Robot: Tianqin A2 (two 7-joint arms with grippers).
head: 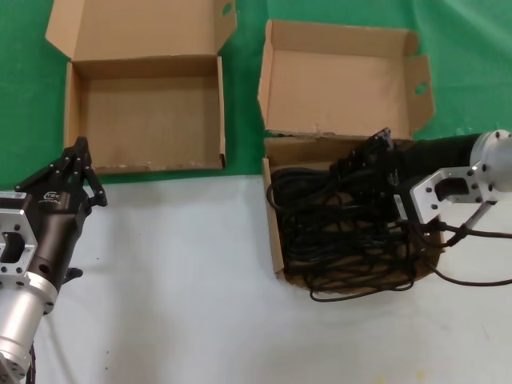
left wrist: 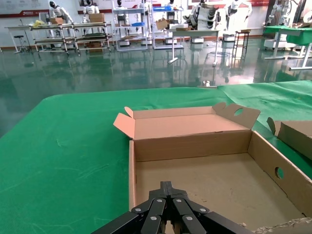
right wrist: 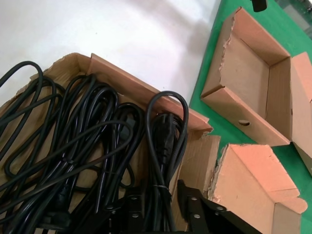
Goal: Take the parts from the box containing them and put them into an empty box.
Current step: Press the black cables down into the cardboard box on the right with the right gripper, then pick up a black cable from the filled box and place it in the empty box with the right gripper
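Observation:
The parts, thin black power cables (head: 336, 232), fill the squarish box containing them (head: 276, 240) on the right, and one loop spills over its near edge. My right gripper (head: 364, 156) reaches into that box from the right. In the right wrist view it (right wrist: 163, 207) is open, its fingers (right wrist: 195, 204) on either side of a coiled cable bundle (right wrist: 165, 131), with a gap on one side. The empty box (head: 144, 120) lies at the back left with nothing inside (left wrist: 219, 185). My left gripper (head: 80, 160) is shut and hovers just before that box's near wall (left wrist: 166, 187).
The lid with side flaps (head: 336, 80) stands up behind the cable box, close to my right arm. The empty box's flat lid (head: 136, 28) lies folded back. The cable box straddles the line between green cloth (head: 248, 24) and white tabletop (head: 176, 272).

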